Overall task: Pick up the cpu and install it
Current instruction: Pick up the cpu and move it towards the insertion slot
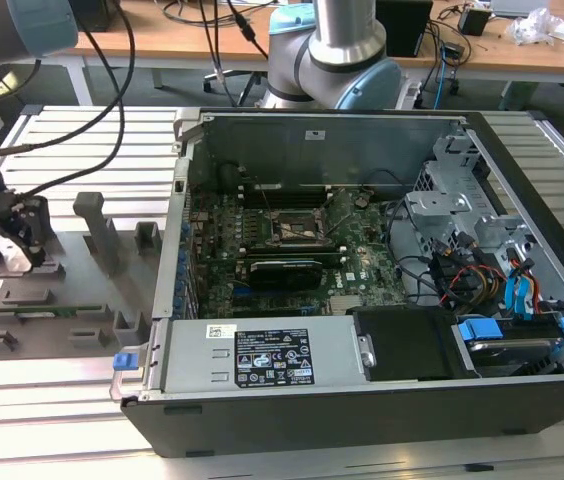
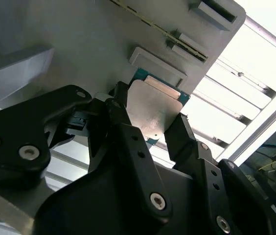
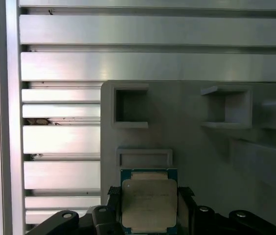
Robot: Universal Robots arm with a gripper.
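The cpu (image 2: 152,105), a small flat square chip with a pale silver-grey top and a green rim, sits between the black fingers (image 2: 119,110) of my gripper (image 2: 148,115). Both fingers press on opposite edges of the cpu (image 3: 149,203) in both wrist views. It sits just over the grey plastic holder plate (image 3: 187,142). In the exterior view my gripper (image 1: 14,248) is low over that holder plate (image 1: 62,300) at the exterior view's far left. The dark square socket (image 1: 298,228) lies on the motherboard (image 1: 282,265) inside the open computer case (image 1: 362,420), well to the gripper's right.
Grey upright blocks (image 1: 97,230) and several empty pockets (image 3: 130,106) stand on the holder plate. The slatted aluminium table (image 1: 52,400) carries both plate and case. The case wall (image 1: 177,230) rises between the holder and the motherboard. Black cables (image 1: 112,100) hang above the plate.
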